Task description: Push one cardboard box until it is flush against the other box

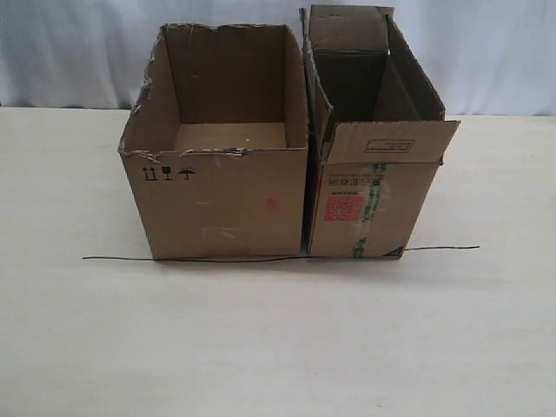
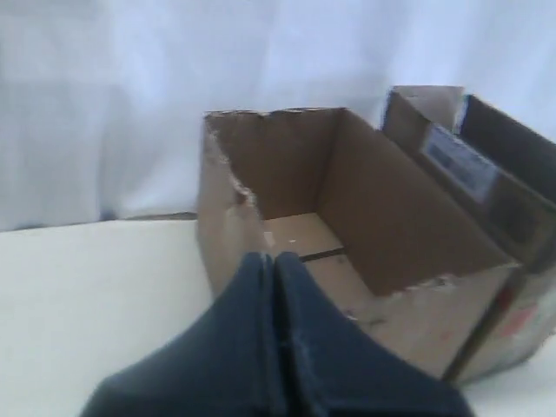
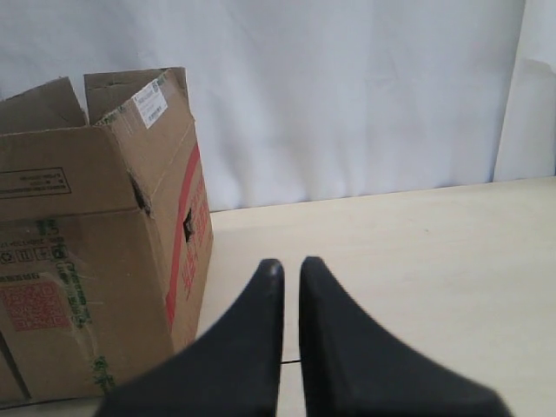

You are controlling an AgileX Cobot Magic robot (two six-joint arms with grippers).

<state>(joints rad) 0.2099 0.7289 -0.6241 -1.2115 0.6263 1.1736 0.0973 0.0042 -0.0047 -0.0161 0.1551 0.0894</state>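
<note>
The wide, low cardboard box [image 1: 217, 204] with ragged torn top edges and small black symbols stands left of the narrower, taller box [image 1: 369, 208] with a red label and green tape. Their facing sides stand with a narrow gap between them at the front. Neither gripper shows in the exterior view. My left gripper [image 2: 275, 257] is shut and empty, well back from the wide box [image 2: 382, 208], with the tall box [image 2: 495, 187] beyond. My right gripper [image 3: 291, 265] is shut with a thin slit between its tips, holding nothing, off to the side of the tall box [image 3: 87, 261].
A thin black line [image 1: 443, 248] runs across the pale table [image 1: 278, 347] along the boxes' front edges. A white curtain [image 1: 69, 52] hangs behind. Open tabletop lies on both outer sides of the boxes and in front.
</note>
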